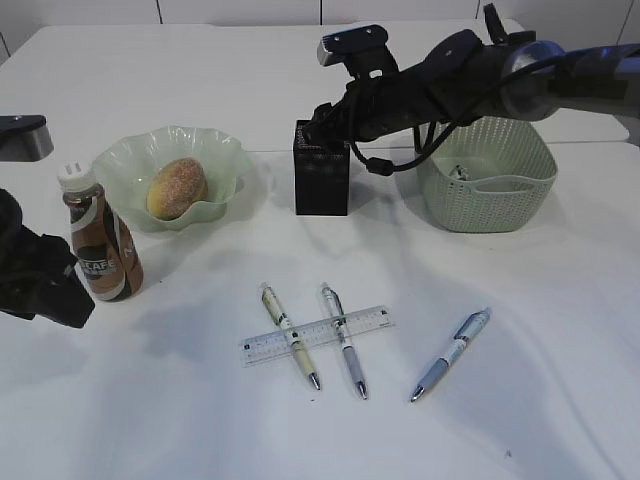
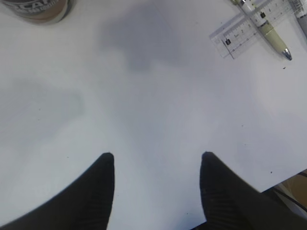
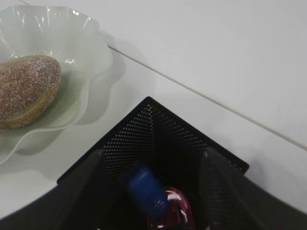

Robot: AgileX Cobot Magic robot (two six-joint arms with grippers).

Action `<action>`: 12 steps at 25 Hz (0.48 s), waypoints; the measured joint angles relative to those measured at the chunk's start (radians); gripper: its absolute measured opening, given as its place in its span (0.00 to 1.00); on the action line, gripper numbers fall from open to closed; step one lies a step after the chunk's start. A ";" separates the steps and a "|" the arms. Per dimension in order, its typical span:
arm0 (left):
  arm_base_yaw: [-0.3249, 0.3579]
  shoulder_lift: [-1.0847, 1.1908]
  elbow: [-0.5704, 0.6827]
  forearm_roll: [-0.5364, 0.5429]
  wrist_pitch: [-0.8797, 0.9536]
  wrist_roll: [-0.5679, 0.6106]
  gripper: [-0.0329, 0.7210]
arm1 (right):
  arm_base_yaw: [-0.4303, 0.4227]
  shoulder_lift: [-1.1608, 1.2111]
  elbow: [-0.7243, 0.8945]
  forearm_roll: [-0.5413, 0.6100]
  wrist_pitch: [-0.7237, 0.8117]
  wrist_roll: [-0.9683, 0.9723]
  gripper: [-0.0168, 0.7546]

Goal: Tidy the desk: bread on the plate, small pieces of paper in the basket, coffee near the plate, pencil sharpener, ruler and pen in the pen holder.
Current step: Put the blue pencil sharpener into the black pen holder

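1. The right arm is extended across the middle of the exterior view, with the right gripper [image 1: 322, 128] poised directly above the pen holder [image 1: 321, 182]. Its fingers [image 3: 225, 191] are seen spread apart over the holder's mouth, gripping nothing; a blurred blue and pink object [image 3: 156, 201] is seen inside the holder, between them.
2. The left gripper [image 2: 157, 165] is held raised over the bare desk [image 2: 153, 105], jaws parted and empty, near the coffee [image 1: 100, 240].
3. One bread [image 1: 177, 187] is shown lying in the one plate [image 1: 215, 160].
4. One basket [image 1: 487, 185] is placed right of the pen holder; white scraps lie inside.
5. Three pens are counted on the desk: a cream pen [image 1: 290, 335], a grey pen [image 1: 343, 338] and a blue pen [image 1: 450, 354].
6. One ruler [image 1: 316, 334] is crossed by the cream and grey pens.
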 joint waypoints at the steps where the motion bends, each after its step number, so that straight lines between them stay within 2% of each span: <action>1: 0.000 0.000 0.000 0.000 0.000 0.000 0.57 | 0.000 0.000 0.000 0.000 0.000 0.000 0.66; 7: 0.000 0.000 0.000 0.000 0.000 0.000 0.58 | 0.000 -0.017 -0.004 -0.002 0.027 0.000 0.66; 12: 0.000 0.000 0.000 0.000 0.000 0.000 0.58 | -0.002 -0.106 -0.004 -0.055 0.170 0.000 0.66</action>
